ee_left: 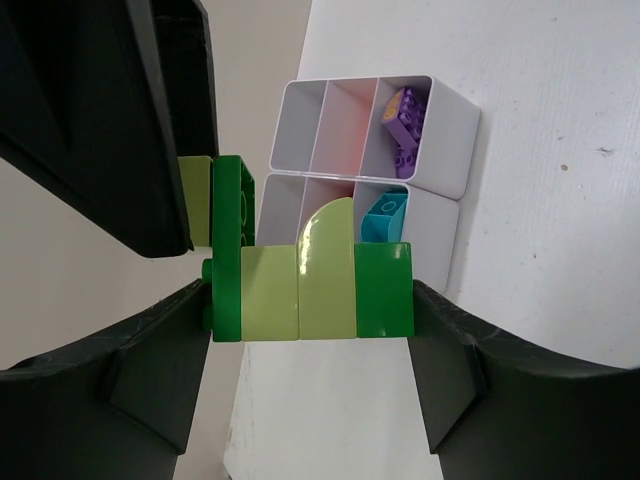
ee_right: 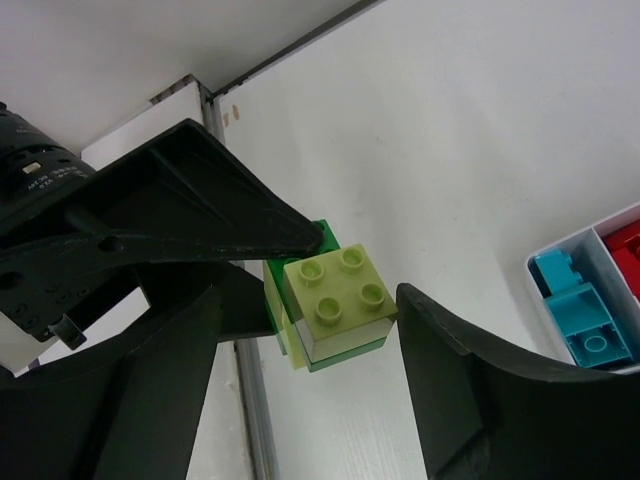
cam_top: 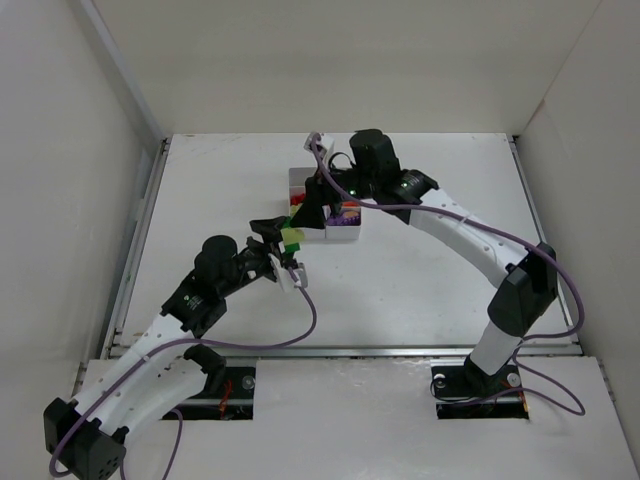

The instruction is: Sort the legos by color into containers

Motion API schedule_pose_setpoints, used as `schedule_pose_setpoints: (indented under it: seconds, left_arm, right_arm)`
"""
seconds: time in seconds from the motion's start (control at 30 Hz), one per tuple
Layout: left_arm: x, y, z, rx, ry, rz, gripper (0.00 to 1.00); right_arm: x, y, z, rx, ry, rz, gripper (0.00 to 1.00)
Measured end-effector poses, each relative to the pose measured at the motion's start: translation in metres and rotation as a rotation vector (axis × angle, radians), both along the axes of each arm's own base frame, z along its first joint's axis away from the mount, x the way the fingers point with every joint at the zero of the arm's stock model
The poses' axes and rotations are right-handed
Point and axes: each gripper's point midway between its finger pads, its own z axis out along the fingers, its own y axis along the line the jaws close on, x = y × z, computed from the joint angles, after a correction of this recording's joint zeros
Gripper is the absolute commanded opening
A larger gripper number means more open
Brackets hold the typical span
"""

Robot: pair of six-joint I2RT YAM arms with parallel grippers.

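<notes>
A clump of dark green and yellow-green plastic bricks (ee_left: 270, 290) clamped between the left gripper (ee_left: 310, 310) fingers, just beside the white plastic compartment box (ee_left: 455, 130), right gripper (ee_right: 308, 300) fingers spread either side of the clump

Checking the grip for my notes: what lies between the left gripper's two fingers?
A joined cluster of green and yellow-green legos spans the gap, its ends against both fingers of the left gripper; the left wrist view shows it.

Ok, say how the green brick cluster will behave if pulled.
Probably rigid: the green brick cluster spans the left gripper without sagging. Its glossy faces may slip. The stud-joined pieces could separate if the right gripper pulls one.
</notes>
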Motion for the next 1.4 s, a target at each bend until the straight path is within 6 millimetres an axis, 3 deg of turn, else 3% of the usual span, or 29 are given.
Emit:
schedule_pose_setpoints:
  seconds: [0.23,0.4,0.67,0.73,0.8,0.83,0.9,1.1,1.27,1.4]
  left_arm:
    - [0.002,0.002,0.002,-0.002,-0.008,0.014,0.00]
    - [0.002,0.002,0.002,-0.002,-0.009,0.013,0.00]
    - [0.001,0.002,0.001,0.000,-0.005,0.012,0.00]
    - [0.001,0.002,0.001,0.001,-0.002,0.011,0.00]
    - [0.000,0.002,0.000,0.002,0.000,0.010,0.00]
    - [0.000,0.002,0.000,0.002,0.001,0.009,0.00]
    - [-0.003,0.000,-0.002,0.004,0.011,-0.008,0.00]
    - [-0.009,-0.002,-0.009,0.015,0.041,-0.036,0.00]
    - [-0.011,-0.002,-0.007,0.010,0.035,-0.041,0.00]
    - [-0.011,-0.001,-0.005,0.006,0.028,-0.040,0.00]
  right_arm:
    - [0.000,0.001,-0.011,-0.024,0.020,0.002,0.77]
    - [0.003,0.002,-0.019,-0.041,0.036,-0.008,0.53]
    - [0.001,0.002,-0.018,-0.035,0.067,-0.014,0.34]
    - [0.001,0.002,-0.018,-0.034,0.077,-0.018,0.36]
    - [0.001,0.003,-0.018,-0.033,0.088,-0.022,0.52]
    - [0.000,0.003,-0.018,-0.034,0.094,-0.024,0.64]
    - [0.002,0.005,-0.018,-0.028,0.104,-0.028,0.70]
    - [0.004,0.011,-0.018,-0.013,0.124,-0.019,0.72]
    - [-0.002,0.012,-0.017,-0.002,0.137,0.014,0.67]
    - [-0.008,0.013,-0.015,0.009,0.133,0.058,0.54]
